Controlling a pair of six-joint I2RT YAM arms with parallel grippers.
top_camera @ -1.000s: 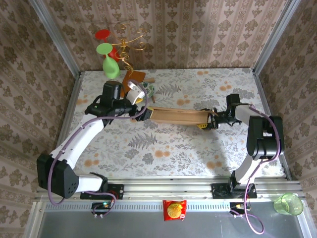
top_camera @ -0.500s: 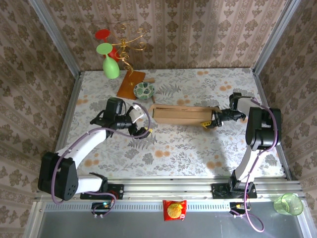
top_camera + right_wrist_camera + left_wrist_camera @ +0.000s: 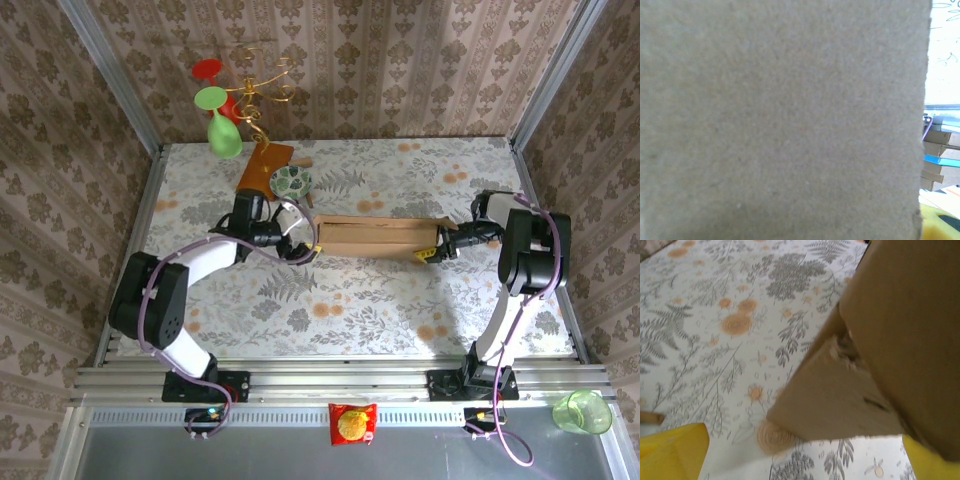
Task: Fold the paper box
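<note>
The paper box [image 3: 375,237] is a long shallow brown cardboard shape lying across the middle of the flowered table [image 3: 330,310]. My left gripper [image 3: 301,241] sits at its left end. In the left wrist view its yellow fingertips [image 3: 671,450] stand wide apart and open, with the box's corner [image 3: 840,390] just ahead of them, not between them. My right gripper [image 3: 438,246] is against the box's right end. In the right wrist view the cardboard [image 3: 780,120] covers almost everything, and one yellow fingertip [image 3: 940,226] peeks out at the lower right.
A gold wire stand [image 3: 250,85] with green and red glasses stands at the back left on an orange-brown board [image 3: 262,163]. A patterned bowl [image 3: 291,181] is beside it, close to my left arm. A snack packet [image 3: 352,423] and a green cup [image 3: 582,411] lie off the table's near edge.
My left gripper let go of the box's left end, swung away, then came back to that end, open. The box settled flatter and shifted slightly right with the right gripper.
</note>
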